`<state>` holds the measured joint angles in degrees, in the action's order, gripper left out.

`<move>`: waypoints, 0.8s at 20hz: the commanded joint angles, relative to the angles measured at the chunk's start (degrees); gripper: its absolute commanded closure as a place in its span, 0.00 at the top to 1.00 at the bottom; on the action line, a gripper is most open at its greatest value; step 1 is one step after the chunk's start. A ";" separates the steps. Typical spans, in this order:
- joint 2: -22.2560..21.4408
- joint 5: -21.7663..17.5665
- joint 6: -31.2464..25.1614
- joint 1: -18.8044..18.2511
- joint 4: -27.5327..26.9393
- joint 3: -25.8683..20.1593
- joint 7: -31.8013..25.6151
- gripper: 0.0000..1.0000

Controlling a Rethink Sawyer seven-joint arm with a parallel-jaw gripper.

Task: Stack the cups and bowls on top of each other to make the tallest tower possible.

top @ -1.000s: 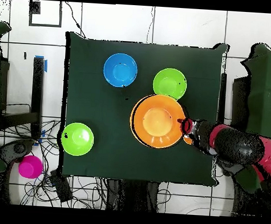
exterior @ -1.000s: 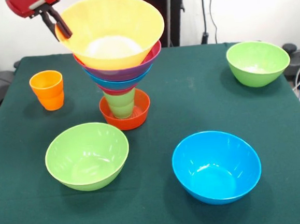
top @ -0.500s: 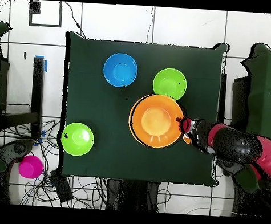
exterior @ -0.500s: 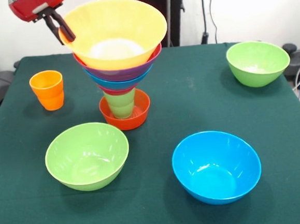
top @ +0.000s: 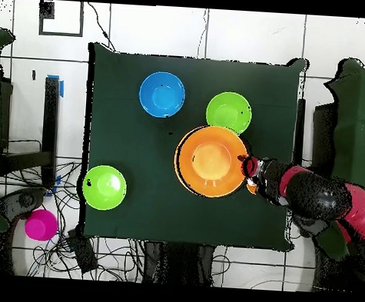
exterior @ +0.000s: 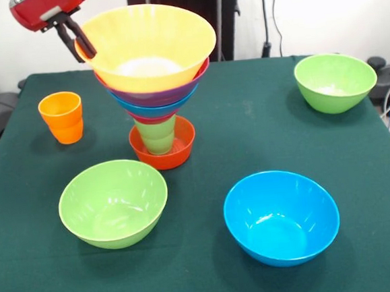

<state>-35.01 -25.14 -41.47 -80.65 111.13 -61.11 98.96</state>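
Where the gripper [exterior: 83,48] pinches, the large orange bowl's [exterior: 148,45] rim sits — topping the tower [exterior: 156,102].

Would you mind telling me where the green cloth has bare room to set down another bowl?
The widest bare patch lies between the tower and the far lime bowl. Another strip runs between the near lime bowl and the blue bowl. It is crowded around the orange cup and the tower, where the tool grips the big orange bowl's rim.

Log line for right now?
gripper: shut on big orange bowl rim | tower: upright on red bowl | orange cup: loose
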 commanded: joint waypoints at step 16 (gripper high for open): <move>4.19 -0.88 0.39 2.74 1.65 0.07 -5.00 0.00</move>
<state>-32.85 -25.20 -41.35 -80.65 111.18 -61.11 98.96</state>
